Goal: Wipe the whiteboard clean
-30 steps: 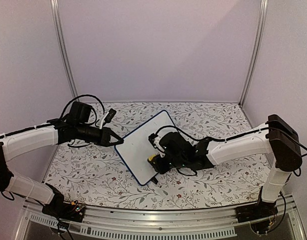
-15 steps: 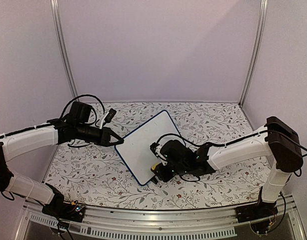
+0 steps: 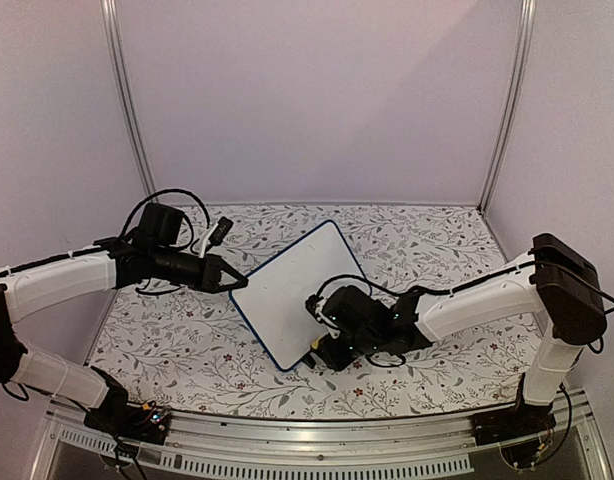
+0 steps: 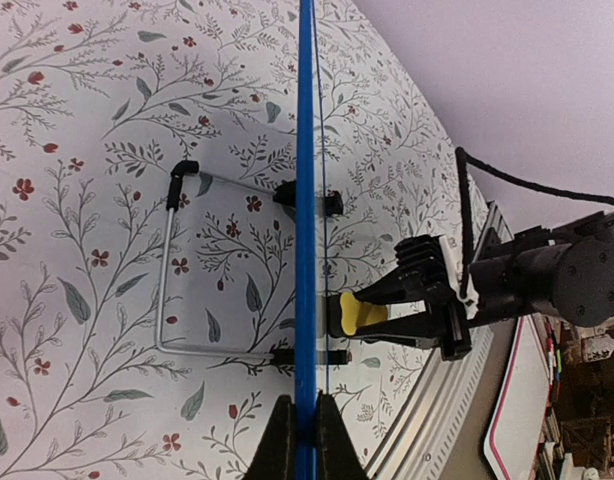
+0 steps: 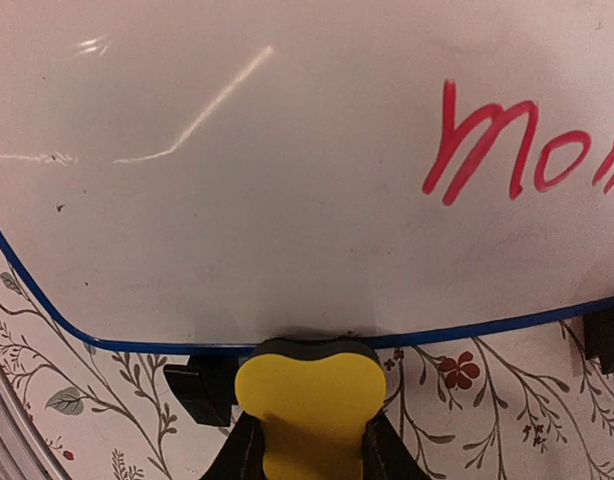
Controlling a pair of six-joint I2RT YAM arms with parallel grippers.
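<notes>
The whiteboard, white with a thin blue frame, stands tilted on the floral table. My left gripper is shut on its left edge; the left wrist view shows the blue frame edge-on between the fingertips. My right gripper is shut on the yellow eraser, whose dark pad touches the board's lower blue edge. Red handwriting remains on the board to the right of the eraser. In the top view the right gripper sits at the board's near corner.
A wire stand props the board from behind. Black feet sit under the lower edge. The metal rail runs along the table's near side. Purple walls close the back and both sides.
My right gripper has slid the eraser down the board toward its near lower edge. The left gripper and the board have stayed put.
</notes>
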